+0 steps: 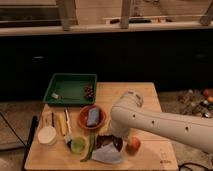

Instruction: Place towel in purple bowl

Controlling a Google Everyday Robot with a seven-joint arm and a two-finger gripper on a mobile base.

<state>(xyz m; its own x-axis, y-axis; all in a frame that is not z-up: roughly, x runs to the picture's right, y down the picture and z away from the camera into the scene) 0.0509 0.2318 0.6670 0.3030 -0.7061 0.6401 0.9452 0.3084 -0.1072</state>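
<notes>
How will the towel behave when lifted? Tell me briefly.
Probably floppy: the towel sags over the purple bowl's rim. Likely light, so a push may slide it off. The gripper sits just above the bowl.

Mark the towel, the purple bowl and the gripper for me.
towel [106, 156], camera view, middle of the pale cloth.
purple bowl [116, 143], camera view, its dark right rim.
gripper [111, 136], camera view, its tip, just above the purple bowl.

Green tray [73, 76], orange bowl [81, 118], apple [133, 145], white cup [47, 135].
</notes>
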